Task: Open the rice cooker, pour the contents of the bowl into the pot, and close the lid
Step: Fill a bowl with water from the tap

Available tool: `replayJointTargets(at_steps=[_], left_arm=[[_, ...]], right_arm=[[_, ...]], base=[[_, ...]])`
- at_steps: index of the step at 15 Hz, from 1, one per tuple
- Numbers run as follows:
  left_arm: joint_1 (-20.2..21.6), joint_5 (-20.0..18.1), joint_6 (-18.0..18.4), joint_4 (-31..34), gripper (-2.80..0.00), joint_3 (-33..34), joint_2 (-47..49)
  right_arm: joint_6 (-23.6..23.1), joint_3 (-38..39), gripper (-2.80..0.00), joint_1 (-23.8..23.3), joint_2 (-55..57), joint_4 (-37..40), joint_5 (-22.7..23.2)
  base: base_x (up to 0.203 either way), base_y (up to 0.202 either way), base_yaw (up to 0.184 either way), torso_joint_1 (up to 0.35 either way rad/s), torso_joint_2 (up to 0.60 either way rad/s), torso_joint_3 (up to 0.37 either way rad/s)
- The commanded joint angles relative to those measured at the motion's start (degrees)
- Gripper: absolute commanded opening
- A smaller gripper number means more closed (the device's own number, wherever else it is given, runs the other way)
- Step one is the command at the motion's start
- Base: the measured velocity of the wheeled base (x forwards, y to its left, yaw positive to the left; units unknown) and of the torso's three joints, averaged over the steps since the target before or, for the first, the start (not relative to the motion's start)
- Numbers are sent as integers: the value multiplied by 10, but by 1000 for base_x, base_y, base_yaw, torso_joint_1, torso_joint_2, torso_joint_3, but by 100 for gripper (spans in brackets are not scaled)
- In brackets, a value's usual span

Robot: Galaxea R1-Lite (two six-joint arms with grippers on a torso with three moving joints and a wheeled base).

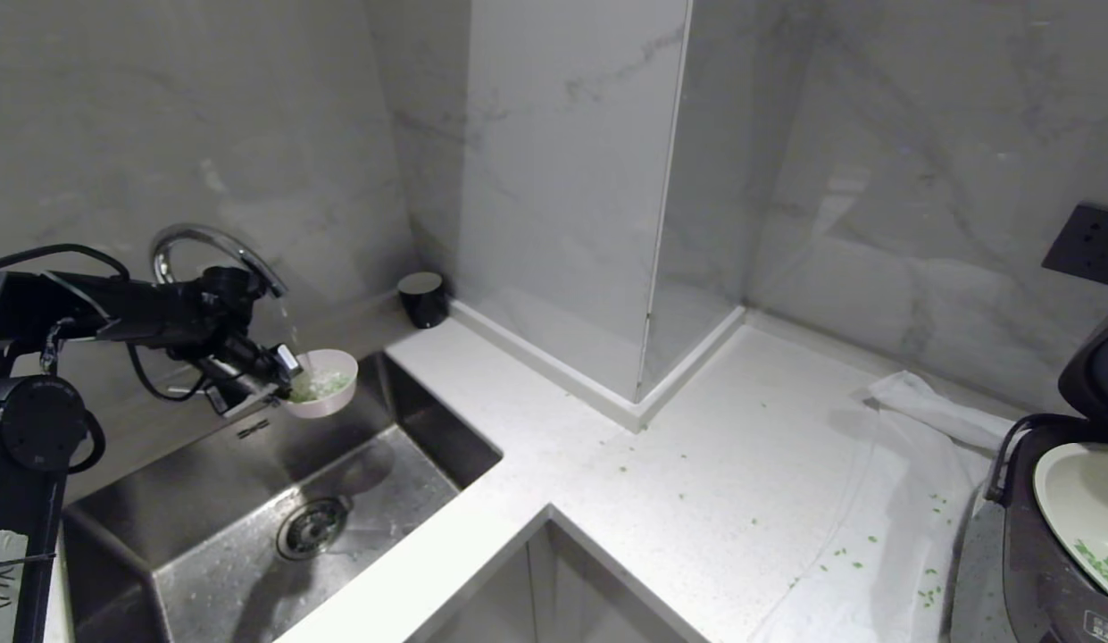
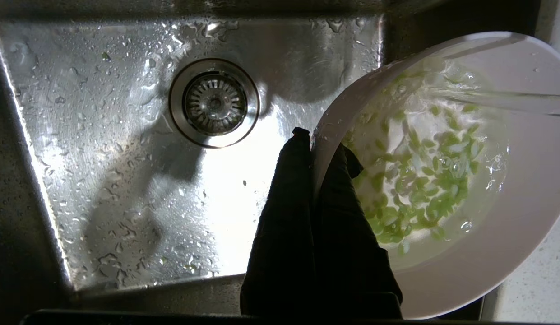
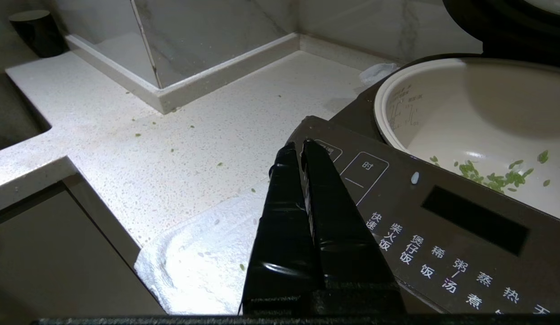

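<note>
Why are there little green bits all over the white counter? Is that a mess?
Yes. Small chopped green bits lie scattered on the white speckled counter and the white cloth beside the open dark rice cooker. They look spilled, since more sit in its cream pot.

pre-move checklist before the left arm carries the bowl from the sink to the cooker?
1. Grip: left gripper shut on bowl rim, ok.
2. Tap off: water runs into the bowl, not ok.
3. Bowl load: green bits afloat in water, spill risk, not ok.
4. Lid up, pot exposed: ok.
5. Right gripper shut over the cooker panel, beside the pot: may block the pour, cannot tell.
6. Counter: bits scattered, not ok.
</note>
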Motion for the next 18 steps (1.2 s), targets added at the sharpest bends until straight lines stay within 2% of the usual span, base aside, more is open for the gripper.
replayJointTargets(at_steps=[1,6,12,16,18], left_arm=[[1,0,-2,1,-280,0,5],[-4,0,0,1,-280,0,0],[-5,-8,-20,2,-280,22,8],[-2,-34,-32,2,-280,16,7],[-3,-34,-34,2,-280,16,7]], right_arm=[[0,0,-280,0,0,0,0],[0,0,-280,0,0,0,0],[0,0,-280,0,0,0,-1],[0,0,-280,0,0,0,0],[0,0,-280,0,0,0,0]], base=[[0,0,0,0,0,0],[0,0,0,0,0,0],[0,0,0,0,0,0],[0,0,0,0,0,0],[0,0,0,0,0,0]])
